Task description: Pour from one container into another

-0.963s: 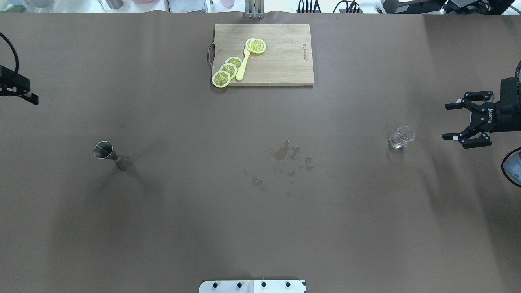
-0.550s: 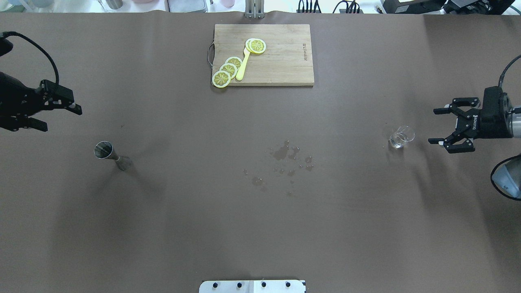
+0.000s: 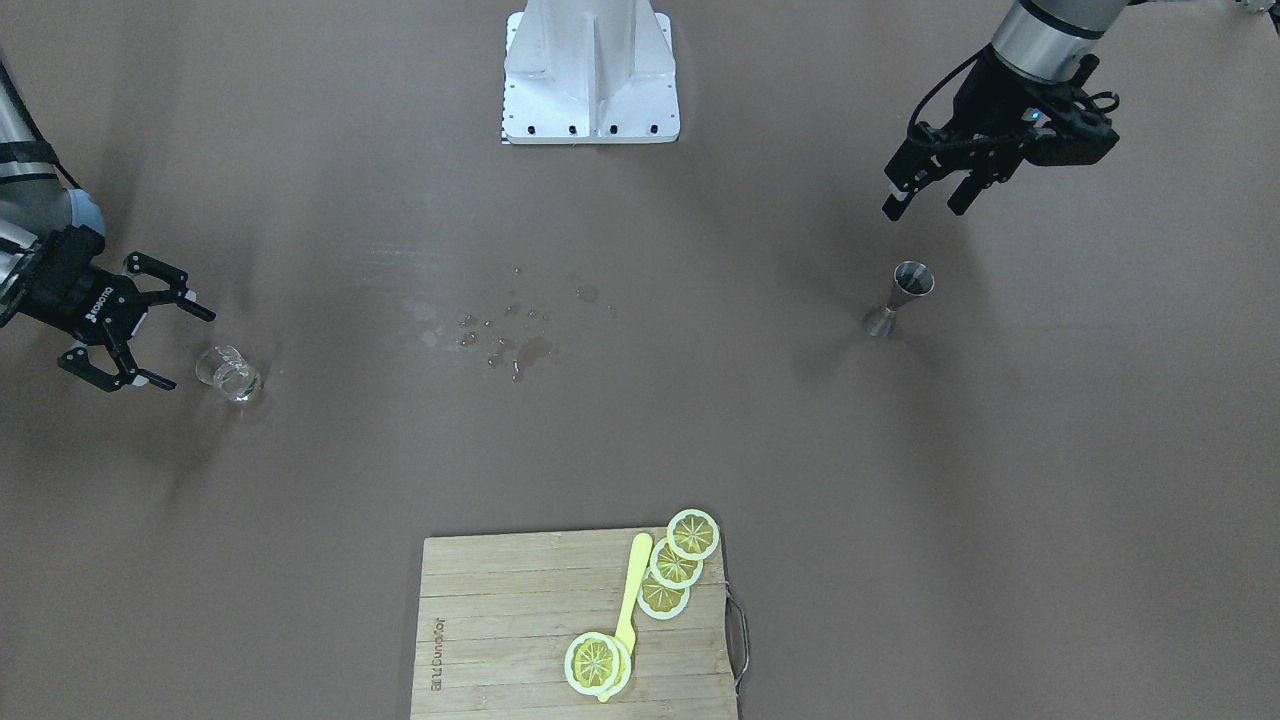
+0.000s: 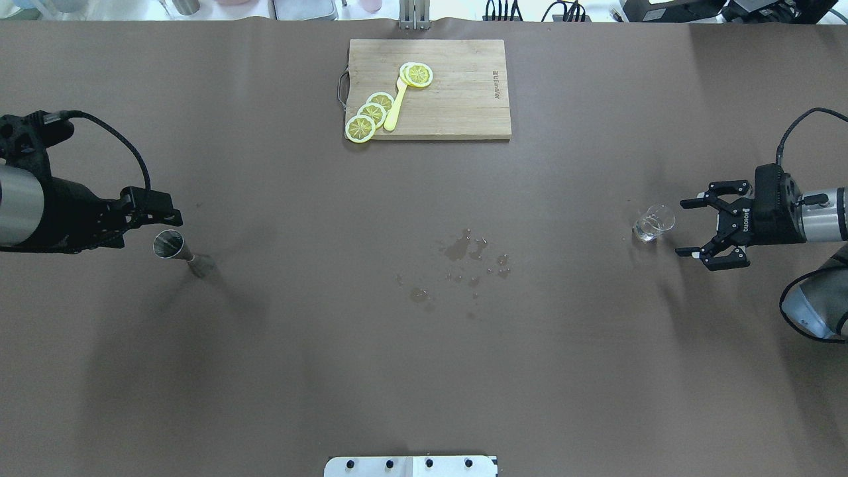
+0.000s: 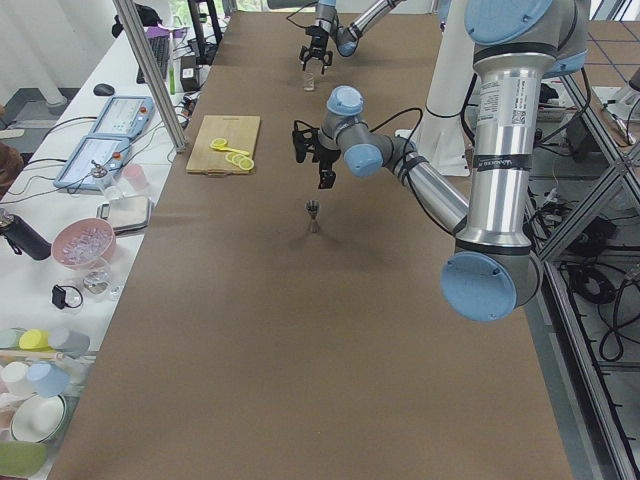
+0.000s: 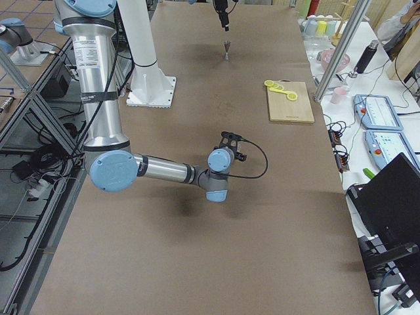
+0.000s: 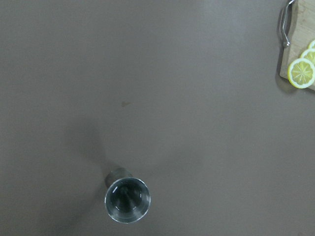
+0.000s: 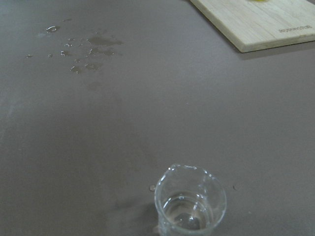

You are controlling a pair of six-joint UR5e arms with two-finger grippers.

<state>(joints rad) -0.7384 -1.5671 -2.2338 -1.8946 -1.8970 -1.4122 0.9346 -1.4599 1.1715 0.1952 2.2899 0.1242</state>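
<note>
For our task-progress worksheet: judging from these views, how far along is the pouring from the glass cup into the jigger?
Done: nothing poured yet; the glass cup stands on the table with liquid in it, ungrasped. In hand: the right gripper is open beside the cup, and the left gripper hovers open near the jigger. Left: grasp, bring together, pour.

Left gripper (image 3: 925, 200) points down, right gripper (image 4: 684, 228) reaches inward; both spread wide.
</note>
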